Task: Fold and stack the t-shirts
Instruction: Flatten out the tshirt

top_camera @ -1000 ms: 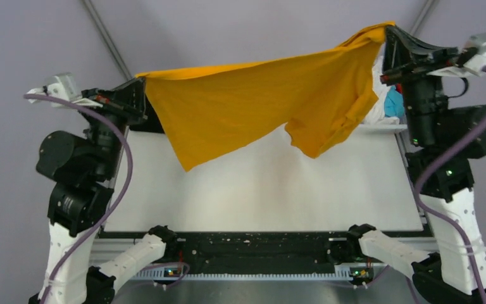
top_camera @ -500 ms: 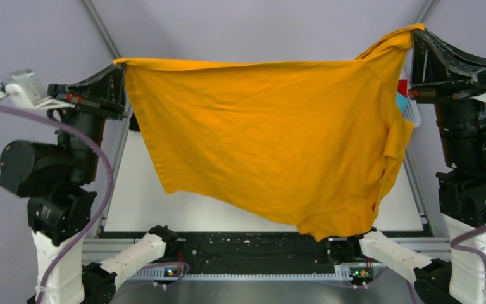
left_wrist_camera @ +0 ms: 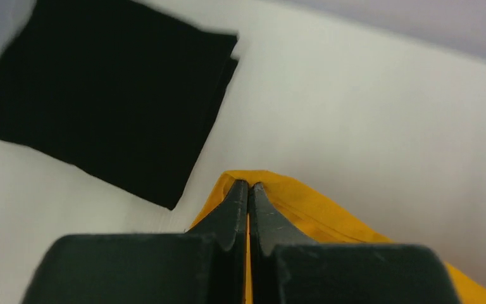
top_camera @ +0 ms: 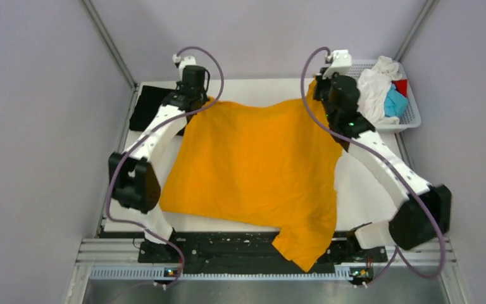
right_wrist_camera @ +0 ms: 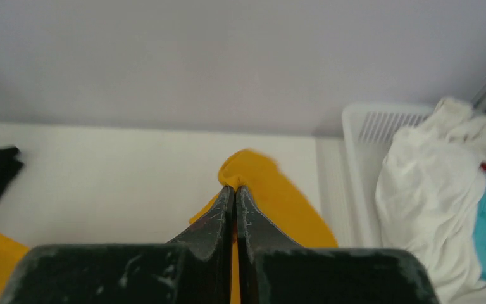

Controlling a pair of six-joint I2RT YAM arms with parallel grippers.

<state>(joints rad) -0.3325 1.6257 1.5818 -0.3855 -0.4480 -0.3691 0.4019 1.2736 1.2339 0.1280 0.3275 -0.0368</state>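
Orange-yellow t-shirt [top_camera: 253, 164] hangs spread from both hands, its far edge still well above the worktop [top_camera: 259, 88], a few shallow wrinkles across the body. Its long axis runs from the far edge toward the near edge, skewed to the near right. One lobe overhangs the near edge onto the black rail; sleeve or hem corner, cannot tell. Far edge is held up at both ends. Left hand [left_wrist_camera: 248, 190] has its fingers together on the far-left corner, with a small peak of cloth showing at the tips. Right hand [right_wrist_camera: 235, 190] is likewise clamped on the far-right corner. From either hand, the whole body of the shirt therefore lies toward the arm bases. Judgement: the spread looks nearly done and the next step is to lay the far edge down, let go and take new holds for a fold. The overhanging lobe is nearer the right arm and likely needs pulling back onto the worktop first. Folded black t-shirt [top_camera: 149, 107] sits just beyond the left hand, apart from the orange-yellow cloth. The basket [top_camera: 412, 119] at far right holds the white t-shirt [top_camera: 373, 88], light blue t-shirt [top_camera: 392, 101] and red t-shirt [top_camera: 402, 85], all bunched.
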